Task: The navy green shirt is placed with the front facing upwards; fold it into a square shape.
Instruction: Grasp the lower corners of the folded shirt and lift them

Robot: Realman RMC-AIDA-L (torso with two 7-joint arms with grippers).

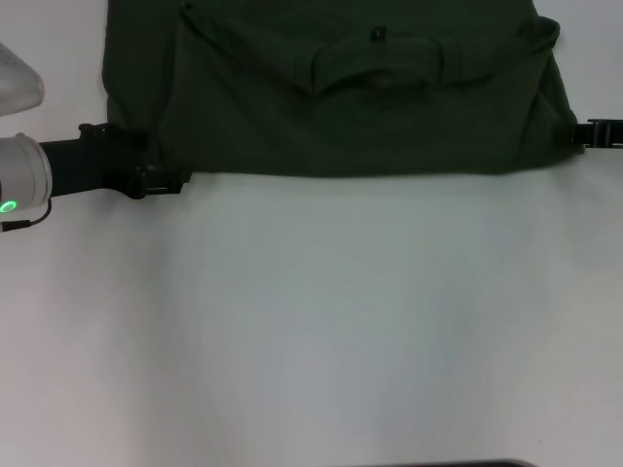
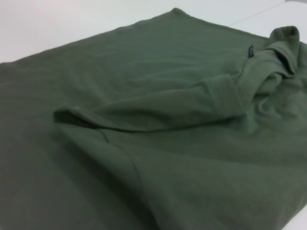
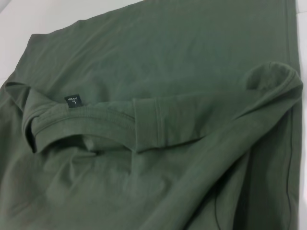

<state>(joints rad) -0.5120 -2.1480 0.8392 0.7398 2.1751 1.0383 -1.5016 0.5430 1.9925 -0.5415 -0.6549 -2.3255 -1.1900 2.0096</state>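
The navy green shirt (image 1: pixel 341 107) lies folded on the far part of the white counter (image 1: pixel 321 321), a wide rectangle of soft matte cotton. Both sleeves are turned inward; the ribbed collar (image 3: pixel 72 120) carries a small black label (image 3: pixel 74 99). The left tool (image 1: pixel 161 180) is at the shirt's near left corner, the right tool (image 1: pixel 584 134) at its right edge. Whether the left tool is clenched, I cannot tell; the right one is clenched on the cloth.
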